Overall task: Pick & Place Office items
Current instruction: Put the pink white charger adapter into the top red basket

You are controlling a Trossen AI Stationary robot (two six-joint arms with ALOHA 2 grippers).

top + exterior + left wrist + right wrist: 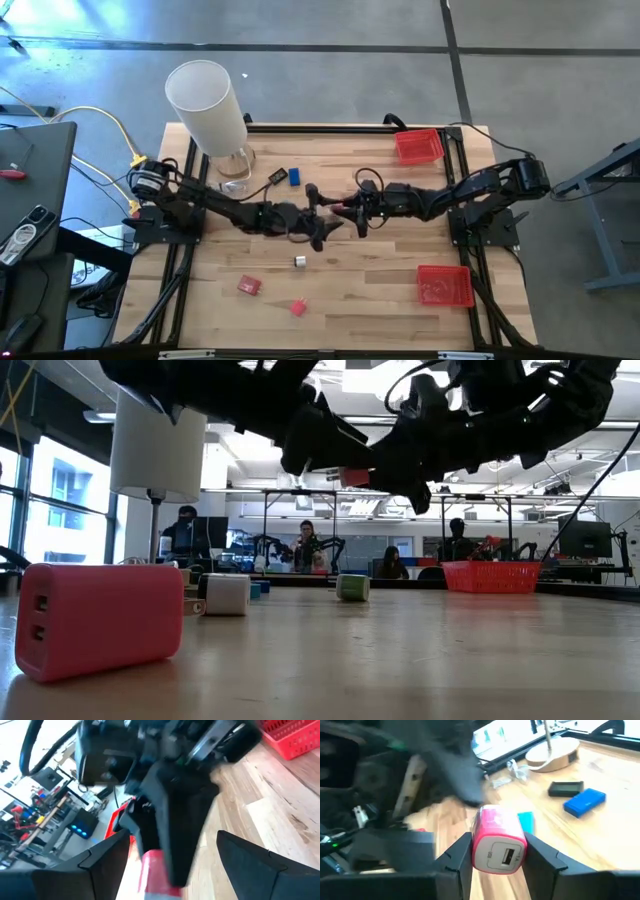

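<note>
My right gripper [498, 854] is shut on a pink charger block [496, 836] with a USB port on its end. It is held in the air above the table's middle [345, 208]. My left gripper [185, 870] is open and meets it from the table's left [322, 215]. Its fingers stand wide on either side of the block's red end [159, 876] and of a right-arm finger [175, 820]. In the low view the block [352, 477] shows between both grippers, high over the table. Lying on the table are another pink charger [249, 286], a small pink piece [298, 307], a white piece [300, 262], a blue piece [294, 177] and a black piece [276, 178]. My right gripper pinches the pink charger block by its two long sides [476, 845] between both fingers, reaching in roughly level from the table's right. The port end [501, 856] faces back toward the wrist. The block is lifted clear of the table.
Two red trays sit on the right side, one at the far edge [419, 146] and one near the front [444, 285]. A tall white cylinder [205, 105] stands on a wooden base at the far left. A green cube [352, 587] and a teal piece [525, 822] lie mid-table. People sit in the room beyond the table.
</note>
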